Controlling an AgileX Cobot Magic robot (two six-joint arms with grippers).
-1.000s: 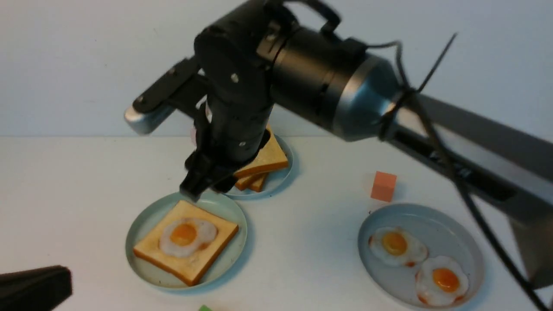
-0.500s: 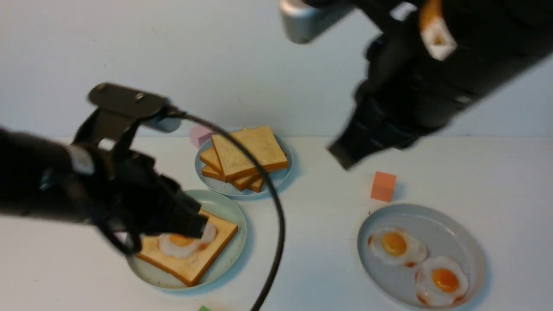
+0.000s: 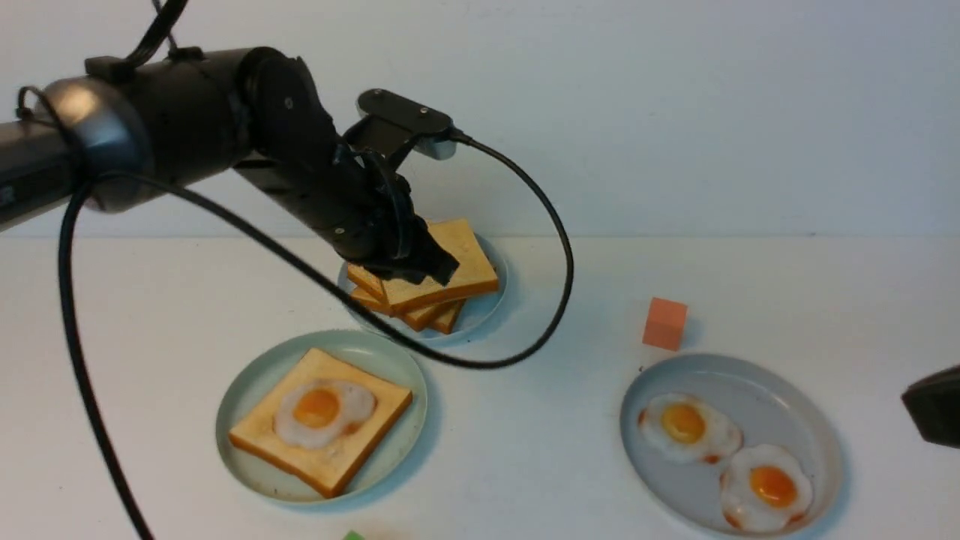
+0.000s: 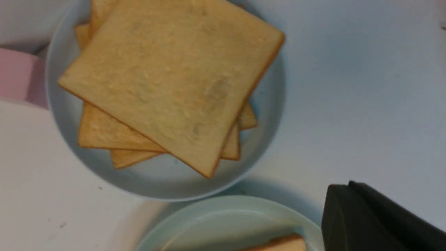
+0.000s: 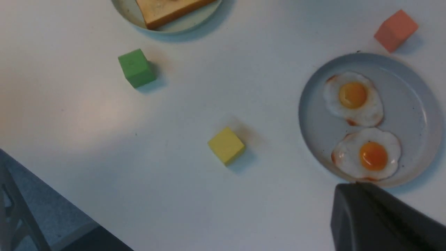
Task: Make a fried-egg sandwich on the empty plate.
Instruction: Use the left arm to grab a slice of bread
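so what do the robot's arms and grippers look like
The left arm is a black tube of rounded housings with a silver-grey metal collar. A flat black camera module with a silvery end sits by its wrist, and a thick black cable loops from it. The left gripper is matte black and wedge-shaped. Of the right gripper only a similar black wedge shows.

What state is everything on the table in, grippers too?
mint-green plate: holds the unfinished sandwich
fried-egg sandwich: unfinished, one slice with egg on top, no second slice
toast stack: piled askew on the blue-grey plate
spare fried eggs: two, lying flat on the grey-blue plate
left gripper: shut, empty, by the toast stack
right gripper: shut, empty, near the grey-blue plate
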